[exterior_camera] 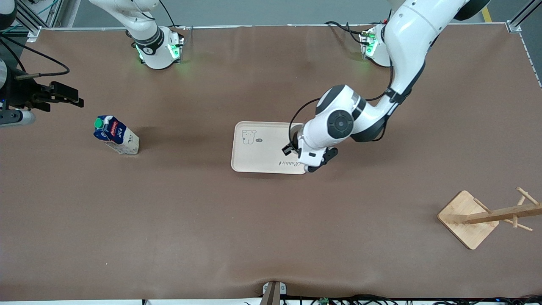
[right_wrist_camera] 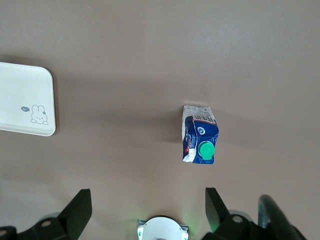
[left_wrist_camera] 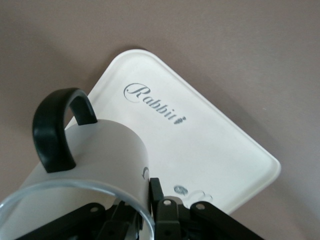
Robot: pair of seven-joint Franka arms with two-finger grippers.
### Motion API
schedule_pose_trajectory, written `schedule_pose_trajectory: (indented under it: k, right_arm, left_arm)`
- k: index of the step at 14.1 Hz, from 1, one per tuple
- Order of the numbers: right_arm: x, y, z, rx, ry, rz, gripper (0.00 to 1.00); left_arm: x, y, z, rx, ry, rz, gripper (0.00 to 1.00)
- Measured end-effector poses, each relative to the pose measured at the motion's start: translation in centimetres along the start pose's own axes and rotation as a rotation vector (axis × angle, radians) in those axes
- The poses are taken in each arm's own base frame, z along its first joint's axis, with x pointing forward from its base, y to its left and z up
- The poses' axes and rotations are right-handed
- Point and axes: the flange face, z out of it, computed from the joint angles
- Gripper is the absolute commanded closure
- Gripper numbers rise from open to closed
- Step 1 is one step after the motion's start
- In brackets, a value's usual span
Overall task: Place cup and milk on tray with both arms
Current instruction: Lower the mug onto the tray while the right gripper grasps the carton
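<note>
My left gripper (left_wrist_camera: pixel 146 199) is shut on the rim of the cup (left_wrist_camera: pixel 100 155), a white mug with a black loop handle, one finger inside it and one outside. It holds the cup over the "Rabbit" end of the cream tray (left_wrist_camera: pixel 210 135). In the front view the left hand hides the cup above the tray (exterior_camera: pixel 258 154). The milk (exterior_camera: pixel 116 134), a blue and white carton with a green cap, stands on the table toward the right arm's end. My right gripper (exterior_camera: pixel 70 96) hangs open and empty beside it, with the milk (right_wrist_camera: pixel 199 141) seen from above.
A wooden rack (exterior_camera: pixel 478 216) on a square base lies near the front camera at the left arm's end. The two arm bases (exterior_camera: pixel 159 51) (exterior_camera: pixel 374 44) glow green along the table's back edge. Brown tabletop lies between milk and tray.
</note>
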Motion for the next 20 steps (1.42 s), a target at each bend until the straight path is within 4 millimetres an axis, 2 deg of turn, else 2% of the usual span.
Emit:
schedule_pose_trajectory:
  k: [4,8,13,16,17,18,20]
  right_arm:
    - [1.4,0.5,2.1,0.011,-0.046,0.004,0.0]
    - [2.6,1.7,4.2,0.024,-0.089,0.019,0.0]
    - [4.3,7.2,8.6,0.067,-0.17,0.101,0.0]
    - [5.0,8.3,10.1,0.078,-0.192,0.113,0.0]
    - [5.0,8.3,10.0,0.078,-0.189,0.114,0.0]
    - [5.0,8.4,9.8,0.078,-0.185,0.116,0.0]
    - [5.0,8.8,9.9,0.081,-0.188,0.123,0.0]
  left_arm:
    - [-0.8,-0.1,3.2,0.047,0.006,-0.022,1.0]
    - [-2.3,0.0,5.3,0.067,-0.009,-0.026,1.0]
    - [-1.9,-0.1,6.4,0.072,0.011,-0.032,1.0]
    - [-1.6,0.0,6.3,0.053,0.019,-0.034,1.0]
    - [-1.5,0.0,6.3,0.052,0.02,-0.035,0.78]
    - [-1.4,0.0,6.2,0.051,0.021,-0.037,0.47]
    - [-1.1,0.0,6.2,0.051,0.024,-0.041,0.15]
